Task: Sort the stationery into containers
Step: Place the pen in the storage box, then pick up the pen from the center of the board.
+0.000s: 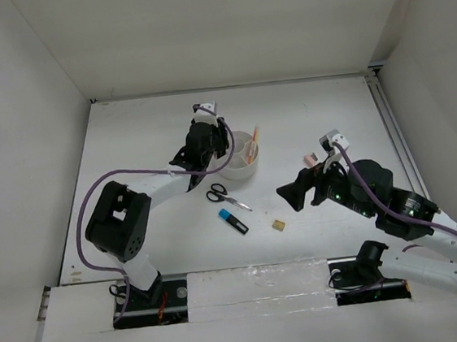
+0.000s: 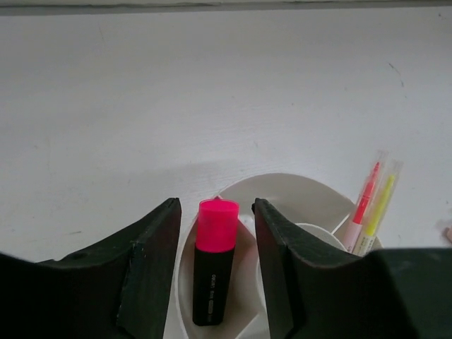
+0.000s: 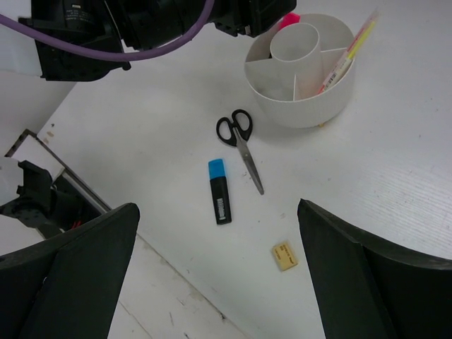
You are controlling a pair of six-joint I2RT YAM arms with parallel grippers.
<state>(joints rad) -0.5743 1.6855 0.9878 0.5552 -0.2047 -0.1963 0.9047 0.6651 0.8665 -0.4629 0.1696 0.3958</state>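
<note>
Shows, from above, a low round white tub (image 1: 245, 172) with inner dividers on a white table (image 1: 142, 131). Finds the left gripper (image 2: 215, 206) at the tub's 9 o'clock side, jaws parted around a pink-and-black highlighter (image 2: 212, 275) standing cap-up in a compartment, with a thin gap on each side, so not pinched. Places a thin red pen (image 2: 366, 198) and a pale yellow marker (image 2: 381, 205) leaning together in the 2 o'clock compartment. Leaves four items on the table: black-handled scissors (image 1: 227, 196) at 7 o'clock, just beside the tub; a blue-and-black highlighter (image 1: 234, 221) farther out toward 6 o'clock; a small tan eraser (image 1: 279, 225) at 5 o'clock, well apart; a small pink block at 3 o'clock. Puts the right gripper (image 1: 287, 197) at 4 o'clock from the tub, spread wide, holding nothing, near the eraser. Judging by looks: highlighter light, rigid, smooth, likely slippery, best taken across the middle of the barrel. Scissors stiff, heavier, lying flat, probably best pinched at the pivot. Eraser tiny, light, slightly soft, grippy, needing a low pinch across opposite sides.
</note>
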